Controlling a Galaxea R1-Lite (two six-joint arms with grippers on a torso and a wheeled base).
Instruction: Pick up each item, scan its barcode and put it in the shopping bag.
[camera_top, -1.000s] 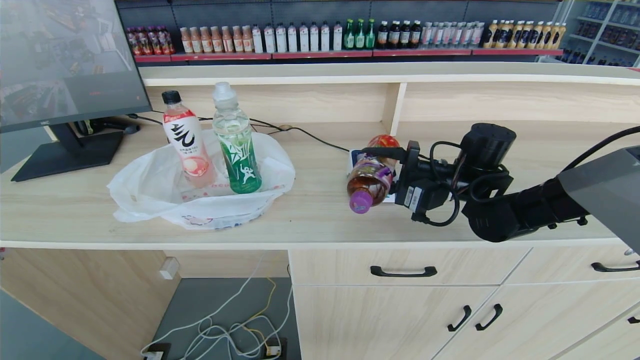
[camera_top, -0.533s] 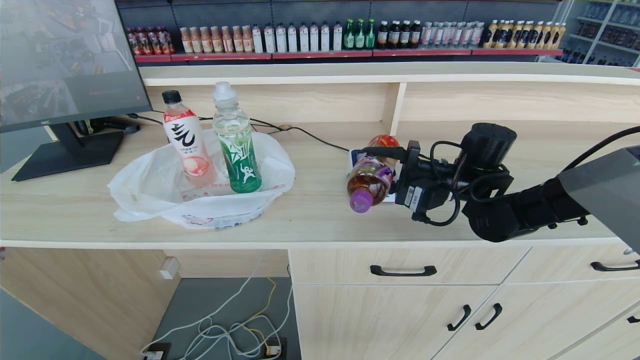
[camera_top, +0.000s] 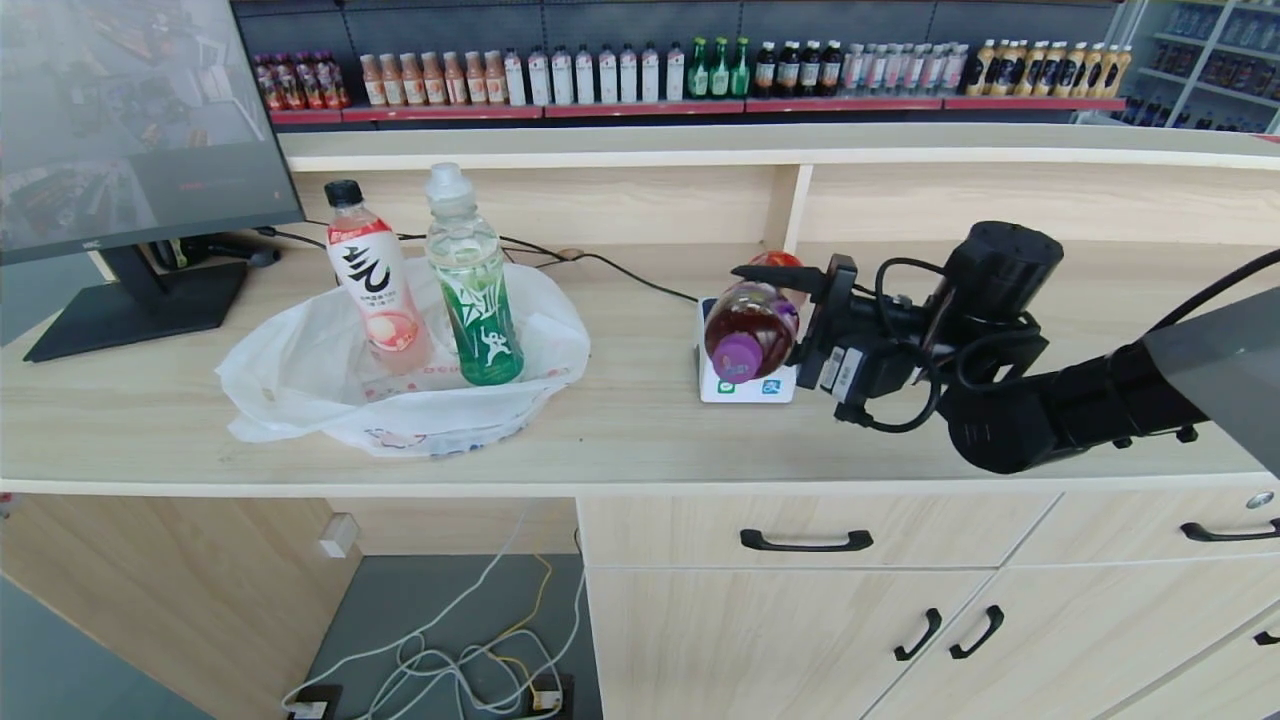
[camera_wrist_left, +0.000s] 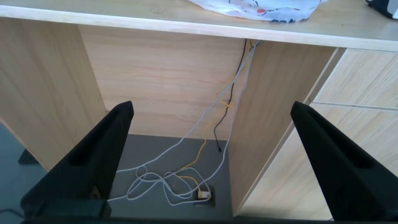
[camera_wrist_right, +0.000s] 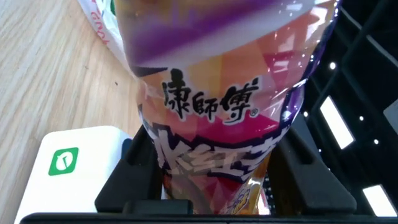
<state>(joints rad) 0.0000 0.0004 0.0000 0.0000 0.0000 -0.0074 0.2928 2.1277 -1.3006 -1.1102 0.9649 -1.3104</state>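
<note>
Raised higher over the wooden counter (camera_top: 640, 440), right gripper (camera_top: 778, 312) clamps purple-capped bottle (camera_top: 745, 328) (shelves (camera_top: 640, 106) behind).

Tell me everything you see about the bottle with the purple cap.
The bottle is clear plastic with reddish-brown drink, a purple cap and a purple, pink and orange label. It lies roughly horizontal, cap toward the front edge of the counter, gripped around its body by the right gripper, above the white scanner box.
</note>
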